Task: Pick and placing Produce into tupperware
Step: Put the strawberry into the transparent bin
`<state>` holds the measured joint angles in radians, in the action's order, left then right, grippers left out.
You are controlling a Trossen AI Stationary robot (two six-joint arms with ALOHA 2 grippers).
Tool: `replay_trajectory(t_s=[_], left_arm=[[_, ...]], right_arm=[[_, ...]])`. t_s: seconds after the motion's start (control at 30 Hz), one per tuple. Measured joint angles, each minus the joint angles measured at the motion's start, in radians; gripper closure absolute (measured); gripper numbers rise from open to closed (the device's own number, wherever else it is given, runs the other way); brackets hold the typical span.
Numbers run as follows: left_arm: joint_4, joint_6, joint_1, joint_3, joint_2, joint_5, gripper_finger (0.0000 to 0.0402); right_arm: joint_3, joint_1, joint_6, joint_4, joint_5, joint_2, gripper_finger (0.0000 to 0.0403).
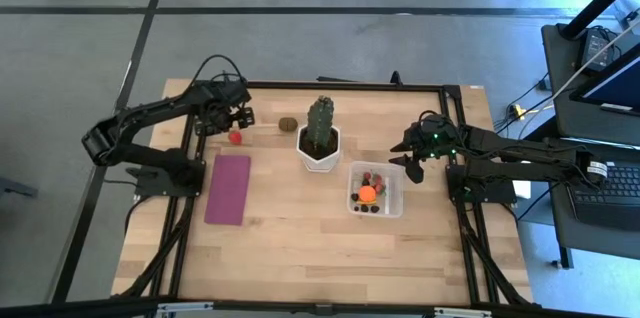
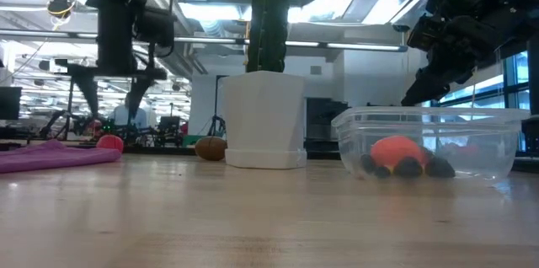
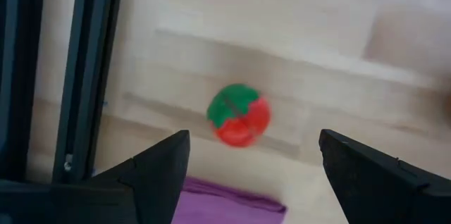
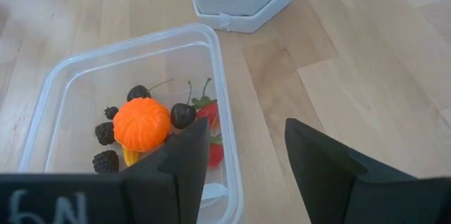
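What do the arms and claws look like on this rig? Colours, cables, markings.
Both arms are dark, near black, jointed, with loose black cables looping at the wrists. The left claw has two broad, dark, wedge-shaped fingers. The right claw has the same blunt dark fingers, with white handwritten characters on its body. Small green lights glow on the right wrist; a white band sits further back along that arm.

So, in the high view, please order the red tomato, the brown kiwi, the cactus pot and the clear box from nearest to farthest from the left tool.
1. Red tomato, just below the left tool.
2. Brown kiwi, toward centre.
3. Cactus pot, centre.
4. Clear box, right side.
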<state>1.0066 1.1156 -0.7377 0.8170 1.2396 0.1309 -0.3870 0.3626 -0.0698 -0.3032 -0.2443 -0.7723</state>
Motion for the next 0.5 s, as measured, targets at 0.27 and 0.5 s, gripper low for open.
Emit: replay_trajectory(t_s=[0.27, 0.5], left_arm=[[-0.104, 0.0, -0.026, -0.118, 0.0, -0.035, 0.0096], [-0.221, -0.003, -0.05, -0.19, -0.001, -0.071, 0.0096]], right_arm=[[0.0, 0.0, 0.002, 0.0, 0.0, 0.0, 0.0215], [0.0, 0.0, 0.003, 0.0, 0.0, 0.0, 0.0215]])
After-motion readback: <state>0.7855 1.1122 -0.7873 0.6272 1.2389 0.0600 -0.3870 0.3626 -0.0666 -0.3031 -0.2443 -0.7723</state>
